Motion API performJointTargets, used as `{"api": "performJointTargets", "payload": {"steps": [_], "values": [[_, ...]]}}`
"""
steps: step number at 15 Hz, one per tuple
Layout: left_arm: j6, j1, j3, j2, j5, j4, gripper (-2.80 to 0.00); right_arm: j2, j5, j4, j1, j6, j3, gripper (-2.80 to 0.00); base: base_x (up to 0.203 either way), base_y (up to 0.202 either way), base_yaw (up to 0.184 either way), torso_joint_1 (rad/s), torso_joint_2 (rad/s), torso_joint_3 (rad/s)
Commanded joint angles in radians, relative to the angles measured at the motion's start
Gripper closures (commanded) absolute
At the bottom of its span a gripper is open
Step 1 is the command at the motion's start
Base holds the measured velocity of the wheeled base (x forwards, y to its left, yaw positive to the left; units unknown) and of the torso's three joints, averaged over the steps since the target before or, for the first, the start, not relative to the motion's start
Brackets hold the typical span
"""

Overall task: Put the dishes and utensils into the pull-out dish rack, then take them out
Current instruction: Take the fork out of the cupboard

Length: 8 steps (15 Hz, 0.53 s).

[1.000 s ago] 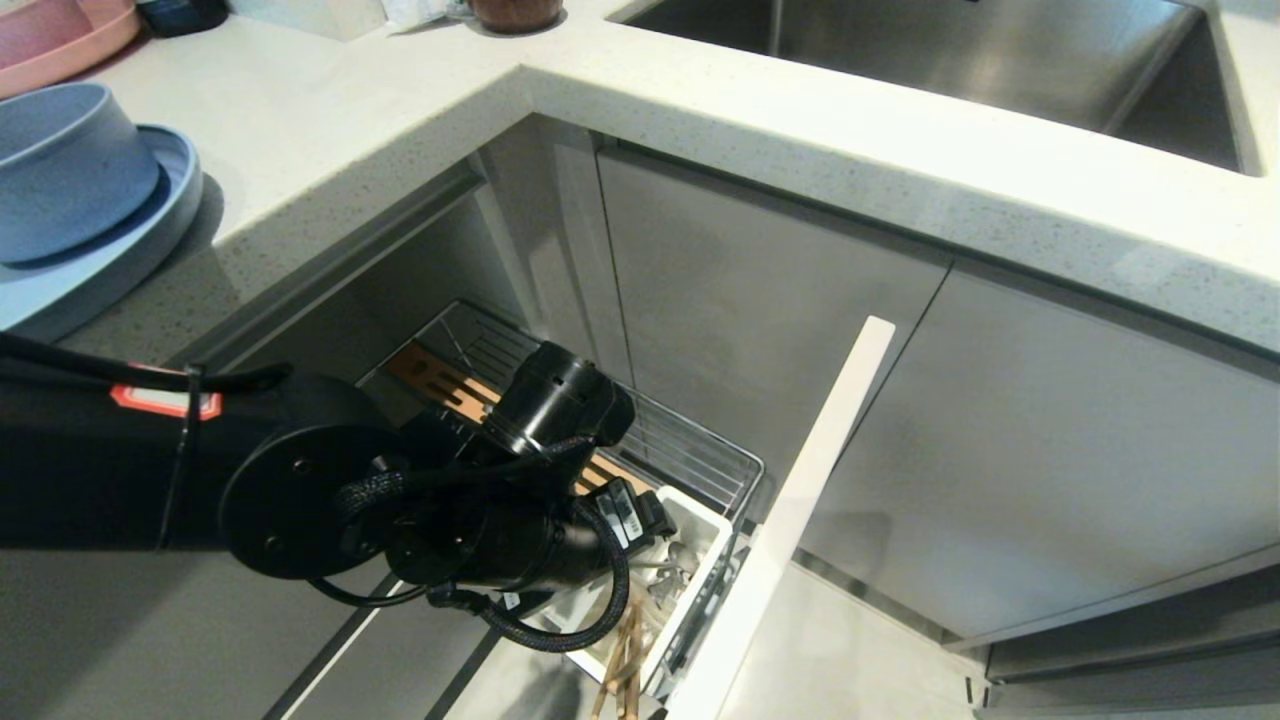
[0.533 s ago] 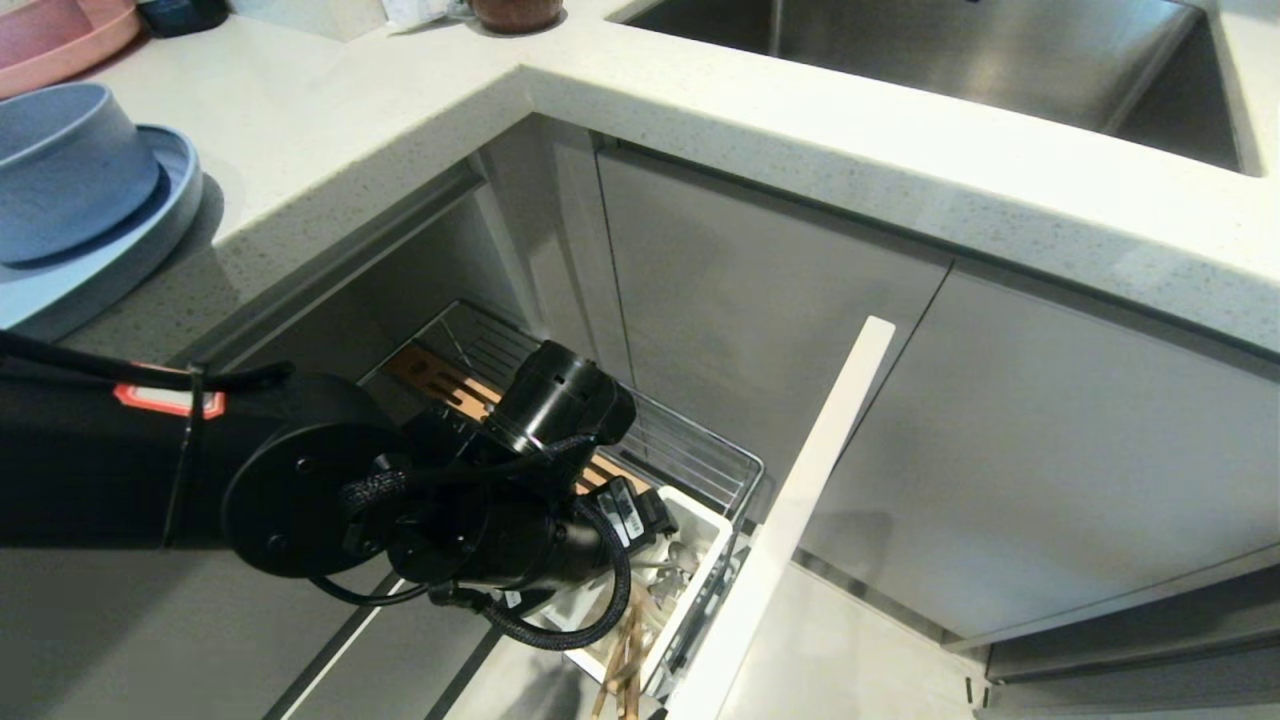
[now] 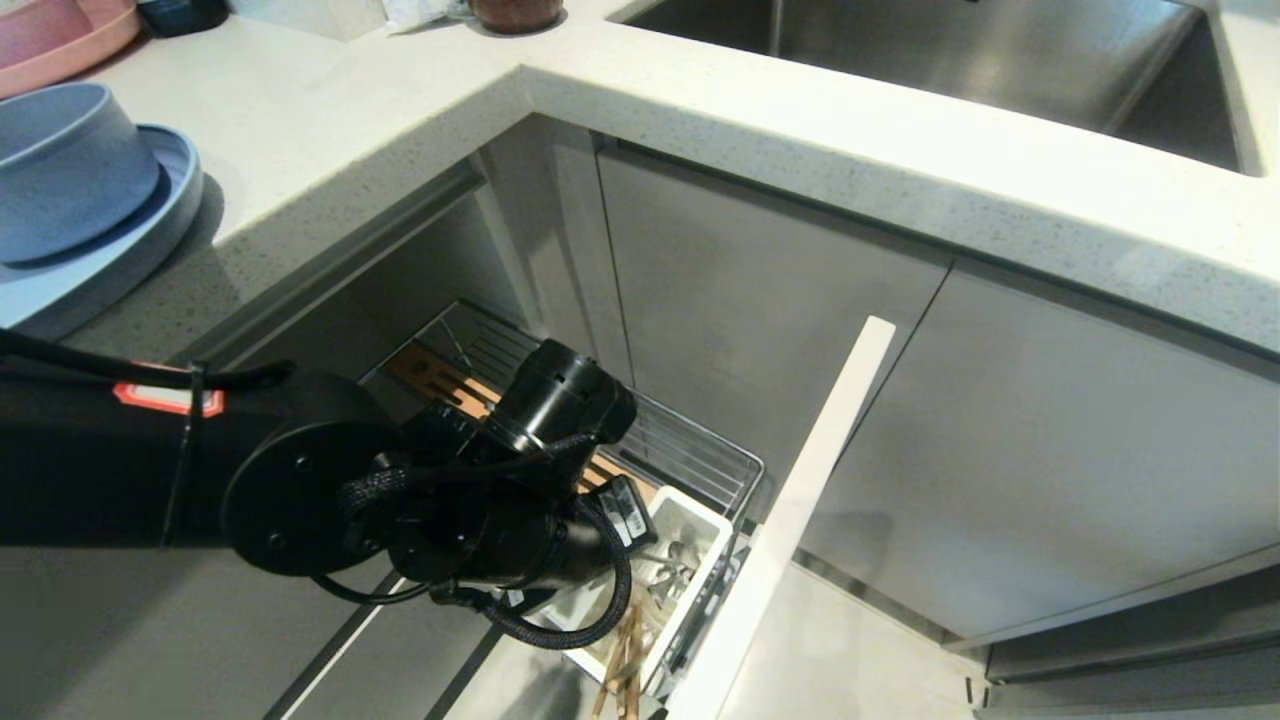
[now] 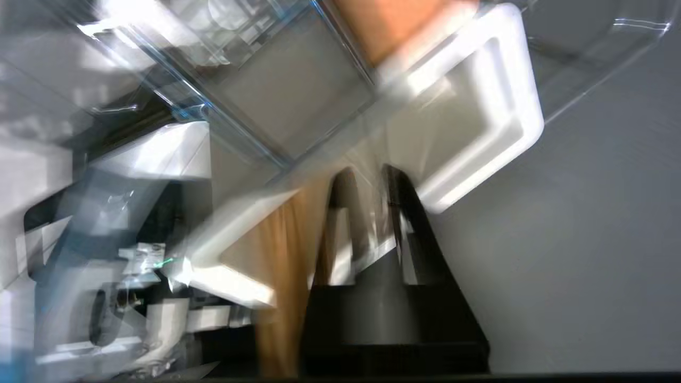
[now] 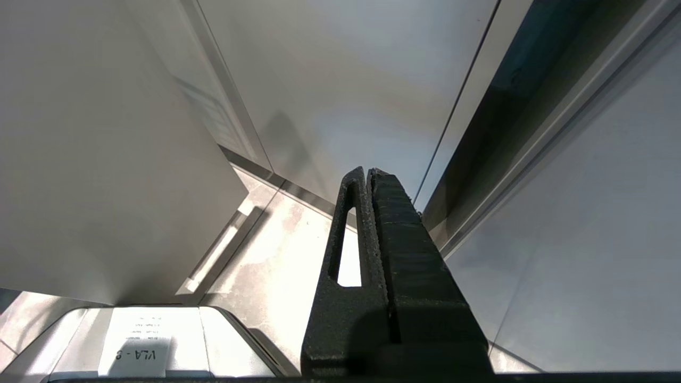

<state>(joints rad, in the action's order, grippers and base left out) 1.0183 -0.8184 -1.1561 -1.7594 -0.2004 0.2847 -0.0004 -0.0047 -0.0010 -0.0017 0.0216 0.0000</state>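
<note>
The pull-out dish rack (image 3: 690,462) stands drawn out below the counter. In its white utensil cup (image 3: 703,533) lean the light-wood chopsticks (image 3: 622,660) and silver utensils (image 3: 672,577). My left arm (image 3: 480,500) reaches down into the cup and hides its own fingers in the head view. In the left wrist view the left gripper (image 4: 368,175) is shut inside the cup (image 4: 511,106) on a thin silvery handle. Whether it is the spoon or the fork I cannot tell. The chopsticks (image 4: 282,266) stand beside the fingers. The blue bowl (image 3: 60,170) sits on the blue plate (image 3: 130,250) on the counter. My right gripper (image 5: 367,173) hangs shut and empty.
The rack's tall cabinet front (image 3: 800,520) stands edge-on just right of the cup. A wooden slotted strip (image 3: 440,380) runs along the rack. A steel sink (image 3: 950,60) lies at the back right, and a pink plate (image 3: 60,40) at the counter's far left corner.
The left gripper's fingers have closed inside the utensil cup. The arm has stayed in place, and the right arm has not moved.
</note>
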Motion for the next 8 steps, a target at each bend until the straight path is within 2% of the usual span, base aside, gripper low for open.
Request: {"api": "performJointTargets", "payload": {"steps": [1,8], "values": [[0.006,0.001,0.004,0.000,-0.008,0.013,0.00,-0.003,0.000,-0.001,0.000,0.001,0.002,0.00,0.000,0.000,0.000,0.000,0.00,0.000],[0.006,-0.002,0.000,0.029,-0.009,0.015,0.00,-0.003,0.000,-0.001,0.000,0.000,0.002,0.00,0.000,0.000,0.000,0.000,0.00,0.000]]}}
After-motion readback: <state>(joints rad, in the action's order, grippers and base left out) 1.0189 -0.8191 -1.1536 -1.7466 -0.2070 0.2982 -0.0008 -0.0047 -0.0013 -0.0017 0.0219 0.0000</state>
